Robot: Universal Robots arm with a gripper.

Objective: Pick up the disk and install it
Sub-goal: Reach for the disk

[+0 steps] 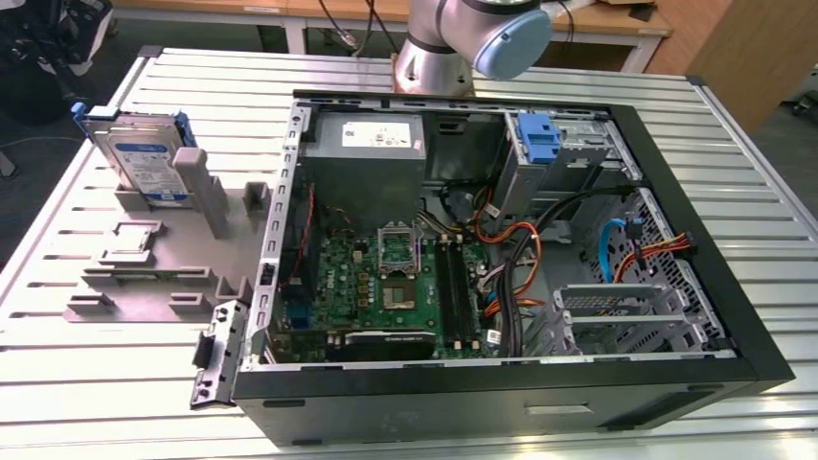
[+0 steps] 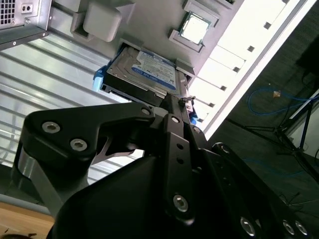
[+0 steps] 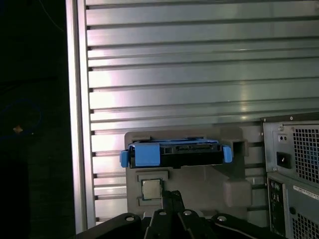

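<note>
disk (image 1: 138, 158) stands on edge in a grey holder (image 1: 205, 196) on the table (image 1: 102, 383), at the exterior view's left of the open pc case (image 1: 486, 407). stiff, fairly heavy, shock-sensitive i'd judge; grab the blue carrier sides, not the label. gripper (image 2: 177, 112) apart from it, fully closed. holder posts and small chip (image 3: 149, 189) crowd the approach

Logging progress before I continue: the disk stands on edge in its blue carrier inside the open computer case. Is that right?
Not quite. The disk stands on edge in its blue carrier, but in the grey holder on the table, outside the open computer case, at the exterior view's left of it. The exterior view shows this.
</note>
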